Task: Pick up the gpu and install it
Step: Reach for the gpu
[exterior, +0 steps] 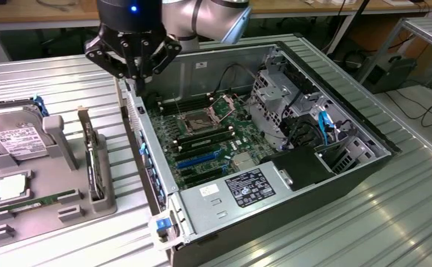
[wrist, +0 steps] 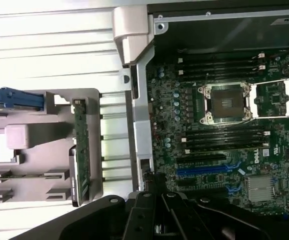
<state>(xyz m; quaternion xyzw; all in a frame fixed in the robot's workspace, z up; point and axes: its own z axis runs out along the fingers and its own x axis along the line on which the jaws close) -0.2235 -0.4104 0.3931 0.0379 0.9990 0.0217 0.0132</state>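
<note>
The gpu (exterior: 92, 161) stands on edge in a slot of the grey holder (exterior: 60, 208), at about eight o'clock in the exterior view. Its silver bracket is at the far end, and it sits a short way from the gripper. Just beside it, toward nine o'clock, a green memory stick (exterior: 38, 199) stands on edge in the same holder. Farther back, a hard drive (exterior: 11, 139) with a white label leans at the holder's far end. Toward three o'clock from the holder, the open case (exterior: 200, 61) lies on its side on the ribbed metal table (exterior: 393, 222). The power supply (exterior: 234, 189) is at the case's near end. Beyond it is the motherboard (exterior: 200, 147), with a bare CPU socket (exterior: 200, 119) farther back. At about eleven o'clock the gripper (exterior: 136, 82) hangs over the far end of the case wall nearest the holder. Its claw is pinched shut and holds nothing.
</note>
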